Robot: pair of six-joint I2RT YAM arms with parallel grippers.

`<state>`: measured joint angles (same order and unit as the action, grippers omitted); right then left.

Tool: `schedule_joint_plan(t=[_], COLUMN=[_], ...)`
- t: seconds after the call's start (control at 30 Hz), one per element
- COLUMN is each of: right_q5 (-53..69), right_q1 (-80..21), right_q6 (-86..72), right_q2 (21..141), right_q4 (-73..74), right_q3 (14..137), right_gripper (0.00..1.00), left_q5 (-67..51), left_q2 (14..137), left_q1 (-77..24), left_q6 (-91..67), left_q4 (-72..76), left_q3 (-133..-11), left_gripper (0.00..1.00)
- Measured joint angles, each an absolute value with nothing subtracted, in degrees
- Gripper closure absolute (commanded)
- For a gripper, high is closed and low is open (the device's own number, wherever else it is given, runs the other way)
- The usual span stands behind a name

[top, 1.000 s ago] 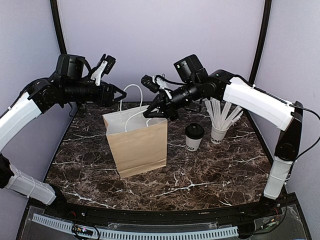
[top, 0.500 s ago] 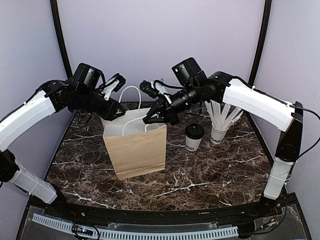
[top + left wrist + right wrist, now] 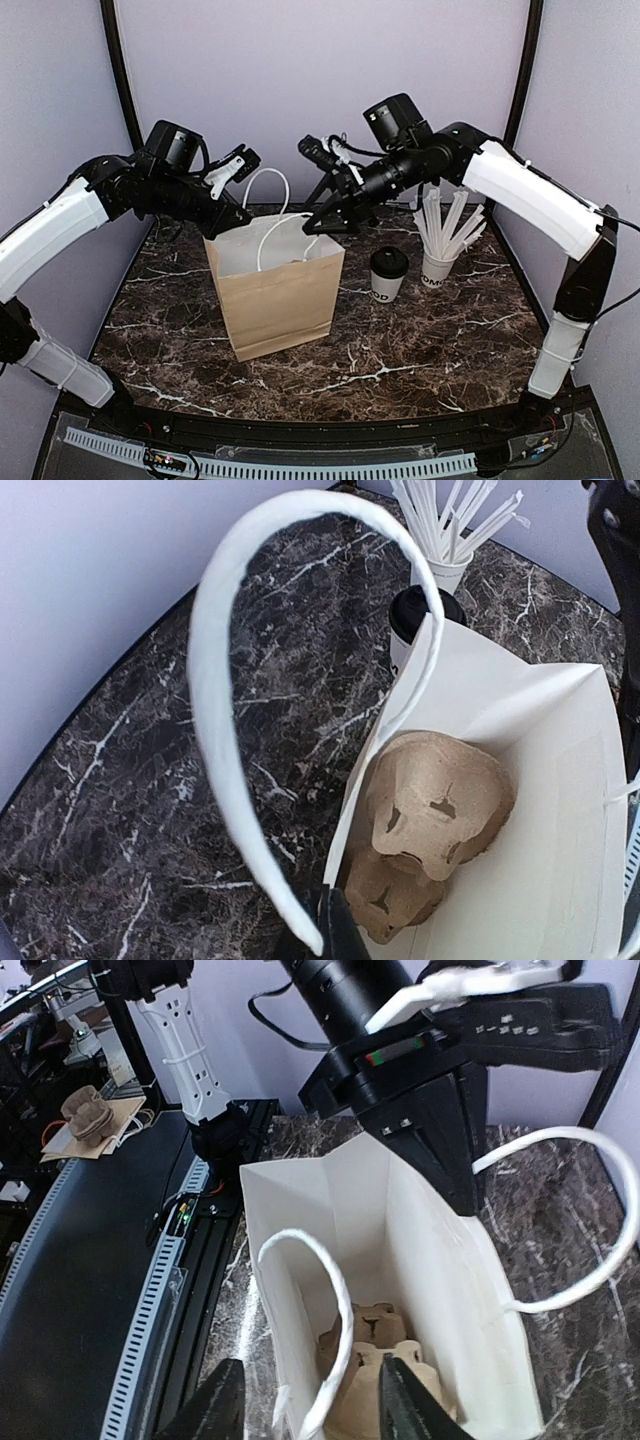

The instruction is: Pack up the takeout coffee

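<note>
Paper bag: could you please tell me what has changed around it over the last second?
The left gripper swung in to the left rim of the paper bag and its jaws closed on it. The right gripper let go of the right side, jaws open, and lifted slightly. The takeout coffee and cup of straws stayed put.

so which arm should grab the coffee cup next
Right. Its tool is open above the paper bag at its right rim, and the coffee cup stands just beyond that side. The left tool is shut on the opposite rim, so it looks occupied.
</note>
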<state>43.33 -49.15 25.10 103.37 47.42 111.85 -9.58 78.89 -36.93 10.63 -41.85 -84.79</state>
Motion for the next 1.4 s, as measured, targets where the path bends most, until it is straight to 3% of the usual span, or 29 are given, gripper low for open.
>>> schedule_joint_plan(t=[0.27, 0.4, 0.7, 1.03, 1.2, 1.4], right_q5=[52.3, 54.1, 55.5, 53.4, 46.3, 36.2], right_q1=[-34.6, -32.0, -31.9, -32.7, -38.9, -44.5], right_q6=[21.5, 20.1, 21.7, 28.7, 33.5, 29.4], right_q2=[98.9, 96.7, 96.6, 96.4, 95.1, 93.6], right_q4=[45.9, 43.5, 43.4, 48.1, 52.0, 49.8], right_q3=[113.2, 108.4, 100.5, 100.5, 98.7, 91.4], right_gripper=[0.46, 0.45, 0.47, 0.55, 0.65, 0.67], left_q5=[0.4, 7.6, 19.1, 24.9, 26.7, 26.9], left_q2=[74.9, 70.7, 68.3, 68.1, 68.2, 68.2], left_q1=[-41.5, -47.7, -59.8, -61.4, -61.4, -61.4], left_q6=[20.0, 25.2, 31.3, 32.0, 30.8, 20.0], left_q4=[-35.2, -26.1, -12.6, -5.6, -4.2, -1.7], left_q3=[-85.2, -78.7, -58.8, -58.2, -58.2, -57.8], left_gripper=[1.0, 1.0, 1.0, 1.0, 1.0, 1.0])
